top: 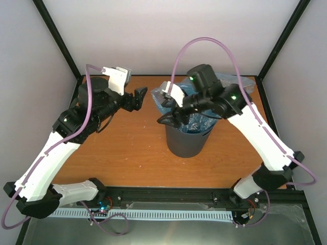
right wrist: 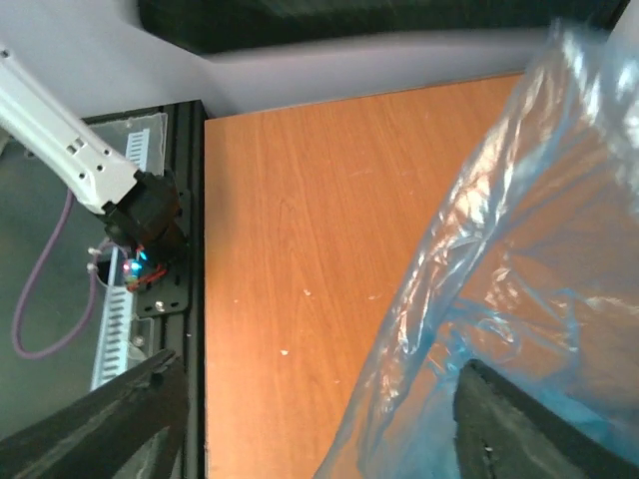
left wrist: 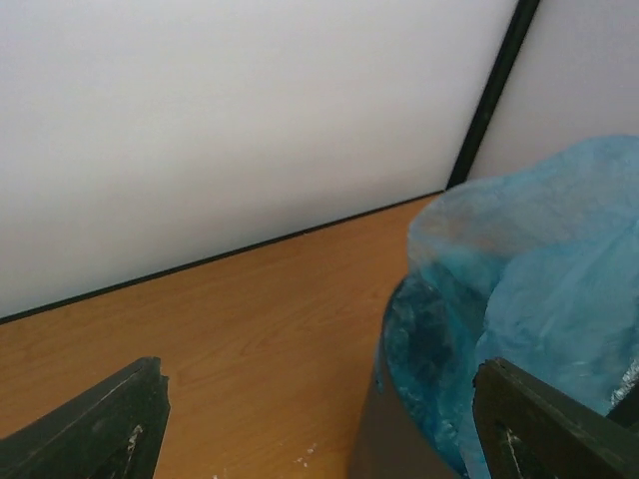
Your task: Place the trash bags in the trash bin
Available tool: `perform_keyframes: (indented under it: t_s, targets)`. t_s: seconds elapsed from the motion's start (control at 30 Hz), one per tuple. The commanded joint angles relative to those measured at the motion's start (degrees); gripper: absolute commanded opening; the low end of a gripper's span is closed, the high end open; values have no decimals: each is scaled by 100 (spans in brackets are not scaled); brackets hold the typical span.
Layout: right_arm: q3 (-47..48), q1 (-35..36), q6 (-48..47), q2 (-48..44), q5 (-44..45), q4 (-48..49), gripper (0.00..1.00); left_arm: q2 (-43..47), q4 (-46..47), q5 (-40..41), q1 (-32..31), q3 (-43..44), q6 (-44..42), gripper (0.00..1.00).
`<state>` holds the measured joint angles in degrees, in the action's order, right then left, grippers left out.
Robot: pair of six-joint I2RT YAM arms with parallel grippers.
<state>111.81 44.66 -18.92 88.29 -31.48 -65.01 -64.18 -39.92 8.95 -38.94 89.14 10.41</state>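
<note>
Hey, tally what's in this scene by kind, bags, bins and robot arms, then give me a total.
trash bag: 1
trash bin: 1
robot arms: 2 (left arm, right arm)
Total: 4

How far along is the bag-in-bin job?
Looks mostly done: light-blue trash bag sits in the upright dark grey trash bin, loose plastic bunched above the rim. In hand: nothing; left gripper open, clear of the bin; right gripper open over the rim. Left: perhaps push the loose plastic down.
</note>
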Motion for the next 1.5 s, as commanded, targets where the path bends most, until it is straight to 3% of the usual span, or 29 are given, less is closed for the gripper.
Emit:
perform_keyframes:
  t_s: [0.0,0.13,0.27,0.37,0.43,0.57,0.83,0.93,1.17,1.27,1.4,1.47]
  targets:
    - [195,34,-116,-767,301,-286,76,-15,-9,-882,-9,136,-240,84]
    - [-145,-4,-271,-1386,839,-190,83,-6,158,-1599,-9,206,-170,85]
    - [-191,-142,-307,-1629,1280,-85,82,-307,75,-2416,-61,501,-88,85]
    - [-100,-364,-511,-1835,1802,-31,80,-364,132,-2288,-212,596,-69,85]
    - [-243,-483,-827,-2101,2629,116,80,-395,77,-2256,-329,674,-153,85]
    - [-898,-604,-1568,-2420,3961,399,91,-614,-208,-2292,-732,879,-426,85]
    - [-1873,-617,-2293,-2376,4872,1444,95,-1358,-230,-1333,-981,1158,-817,86]
    - [-1911,-623,-2437,-2160,4934,1771,85,-1631,-148,-875,-992,1197,-899,83]
    - [-989,-977,-2418,-1372,4110,1733,50,-2103,335,417,-888,1541,-995,59]
    - [-561,-1361,-2298,-934,3459,1557,39,-2463,131,243,-519,1867,-787,41]
    - [-209,-1568,-2158,-367,2853,1354,18,-2541,393,-56,-178,1679,-493,21]
    - [-80,-1591,-1995,-117,2590,1385,15,-2521,574,-107,-111,1526,-392,13]
